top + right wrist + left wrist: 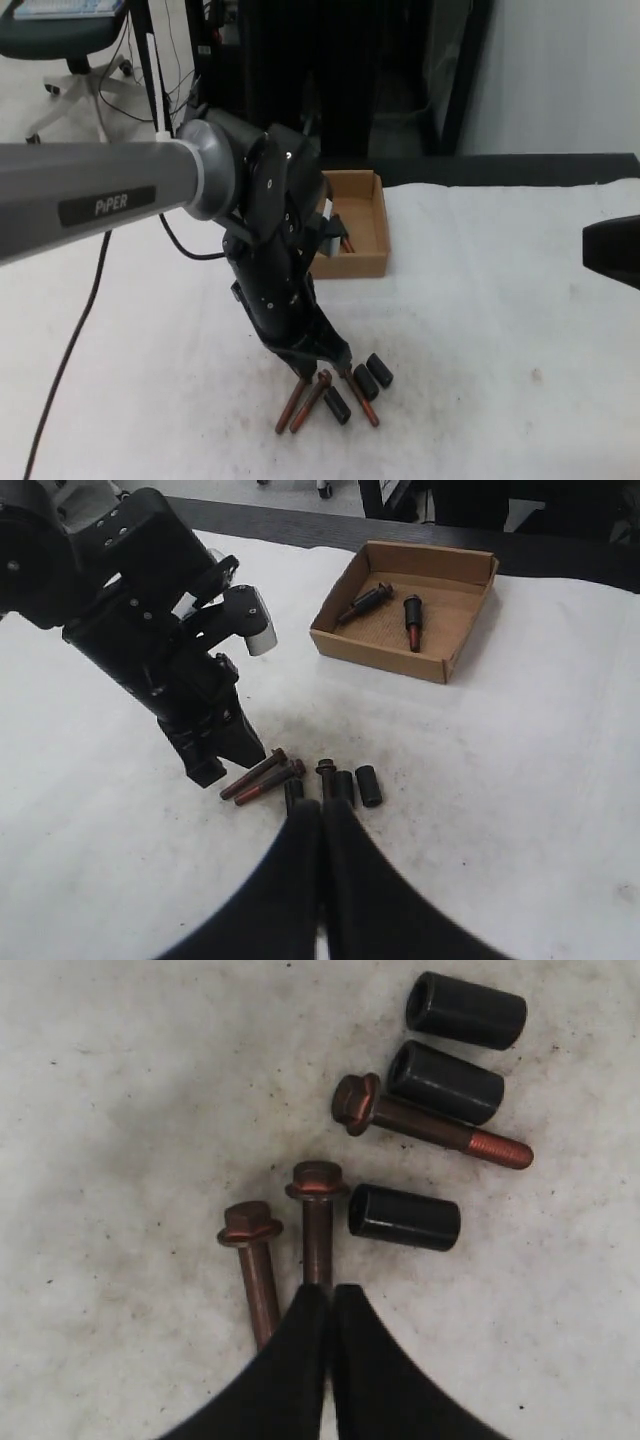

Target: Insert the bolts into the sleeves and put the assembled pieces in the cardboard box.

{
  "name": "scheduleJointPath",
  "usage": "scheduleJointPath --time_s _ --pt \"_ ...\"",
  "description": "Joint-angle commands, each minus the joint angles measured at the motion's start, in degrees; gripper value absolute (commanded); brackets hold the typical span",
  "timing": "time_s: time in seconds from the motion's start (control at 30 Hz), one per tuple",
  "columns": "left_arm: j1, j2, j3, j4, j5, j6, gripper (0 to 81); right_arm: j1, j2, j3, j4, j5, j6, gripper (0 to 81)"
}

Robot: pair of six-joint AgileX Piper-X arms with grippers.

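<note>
Left wrist view: claw (328, 1290) covers bolt (317, 1215).

Three copper bolts (318, 1225) and three black sleeves (405, 1217) lie flat, unjoined; at their twelve o'clock, the cardboard box (380, 652) holds seemingly two assembled pieces (412, 620).

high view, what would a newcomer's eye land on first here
The big black left arm dominates, pointing down with jaws shut over a cluster on the white cloth. There, three copper bolts lie loose beside three black sleeves. Farther back, the cardboard box already holds two assembled pieces.
</note>
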Motion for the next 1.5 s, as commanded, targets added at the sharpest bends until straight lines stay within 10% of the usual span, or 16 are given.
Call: scheduleJointPath --time_s 0.0,0.17,0.4,1.47 --pt "-0.85 -0.36 -0.48 0.65 -0.18 0.02 11.9 -0.18 -0.31 0.11 0.31 0.32 0.01 0.4" --pt "-2.40 -0.36 -0.48 -0.80 -0.11 0.02 28.5 -0.18 -0.31 0.11 0.30 0.50 0.01 0.4" --pt "-2.96 -0.23 -0.48 -2.04 -10.12 -0.20 28.5 -0.18 -0.31 0.11 0.30 0.50 0.01 0.4" --pt "-3.02 5.52 -0.31 -1.51 -10.31 -0.05 28.5 -0.18 -0.31 0.11 0.30 0.48 -0.18 0.4"
